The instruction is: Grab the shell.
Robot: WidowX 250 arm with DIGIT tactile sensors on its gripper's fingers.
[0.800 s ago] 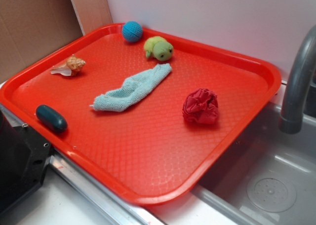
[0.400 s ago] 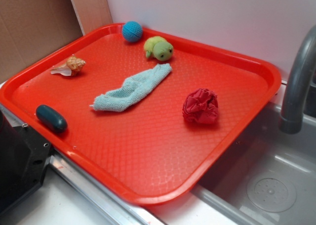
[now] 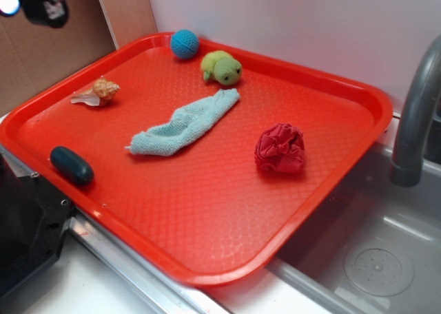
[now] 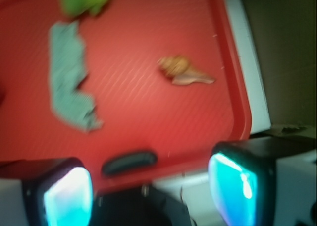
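Shell (image 3: pixel 98 92) alone near tray (image 3: pixel 358 93) edge, apparently open end effector (image 4: pixel 148 191) (blurred) apart.

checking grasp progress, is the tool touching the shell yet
Apart. The wrist view shows the tool open, with bare red tray between it and the shell.

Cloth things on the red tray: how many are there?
2: a light blue towel lies stretched out mid-tray, and a crumpled red cloth sits to its right. Nothing seems hidden.
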